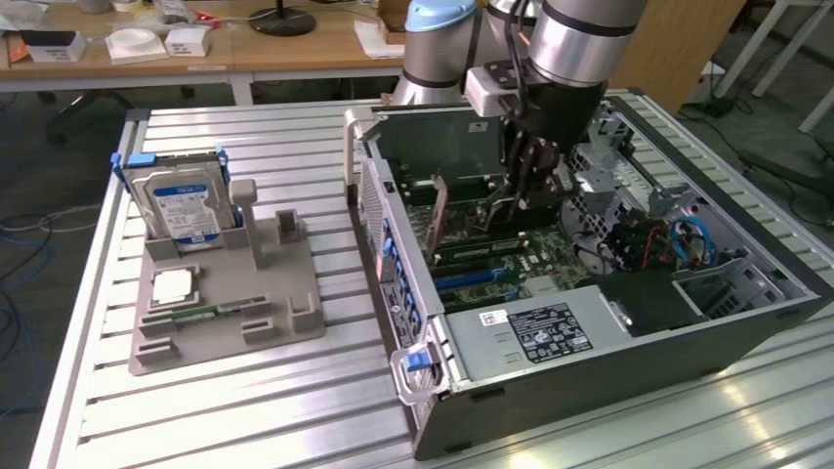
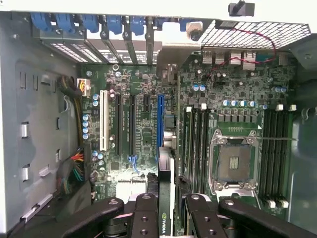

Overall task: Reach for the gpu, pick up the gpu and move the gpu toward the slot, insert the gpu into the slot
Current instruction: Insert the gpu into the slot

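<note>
Jaws clamped on gpu (image 2: 164, 222), card held edge-on and upright inside case (image 1: 587, 337), close over board, lined up with blue slot (image 2: 160, 121), likely so connector enters square. Whether seated: cannot tell.

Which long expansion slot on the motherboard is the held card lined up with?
The blue slot, unlike the white slot and black slots; the gpu in the gripper sits edge-on in line with it.

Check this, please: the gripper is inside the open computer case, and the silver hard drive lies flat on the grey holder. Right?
No: the exterior view shows the silver hard drive standing upright in the grey holder, not flat. The gripper is inside the open computer case.
</note>
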`<state>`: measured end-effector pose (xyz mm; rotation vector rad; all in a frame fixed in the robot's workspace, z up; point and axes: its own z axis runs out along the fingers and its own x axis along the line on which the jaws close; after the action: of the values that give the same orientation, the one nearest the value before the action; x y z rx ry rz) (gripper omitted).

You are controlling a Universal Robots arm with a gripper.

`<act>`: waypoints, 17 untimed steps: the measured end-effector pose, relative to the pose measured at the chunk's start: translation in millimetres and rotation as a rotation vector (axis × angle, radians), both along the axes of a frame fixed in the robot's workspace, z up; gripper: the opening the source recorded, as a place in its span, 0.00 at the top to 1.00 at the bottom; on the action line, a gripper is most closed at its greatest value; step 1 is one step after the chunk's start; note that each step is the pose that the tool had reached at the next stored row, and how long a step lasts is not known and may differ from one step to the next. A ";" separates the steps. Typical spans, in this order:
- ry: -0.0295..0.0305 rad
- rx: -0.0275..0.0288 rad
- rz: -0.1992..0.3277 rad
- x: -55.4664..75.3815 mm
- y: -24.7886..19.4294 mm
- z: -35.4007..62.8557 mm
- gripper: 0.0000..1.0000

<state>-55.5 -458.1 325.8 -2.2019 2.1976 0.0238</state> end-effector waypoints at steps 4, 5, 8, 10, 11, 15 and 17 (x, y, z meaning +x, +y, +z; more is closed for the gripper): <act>-0.0001 0.0001 0.000 -0.7 -0.4 -7.4 0.74; -0.0001 0.0002 0.000 -0.7 -0.6 -9.2 0.74; -0.0001 0.0001 0.000 -1.0 -1.1 -14.7 0.74; -0.0001 0.0001 0.000 -1.3 -1.4 -18.3 0.74; -0.0001 0.0001 0.000 -1.5 -1.6 -20.1 0.74; -0.0007 0.0002 -0.015 -3.3 -2.3 -27.5 0.74; -0.0008 0.0001 -0.024 -4.2 -2.4 -30.0 0.74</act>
<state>-59.8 -460.5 295.8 -2.1745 2.2236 0.0224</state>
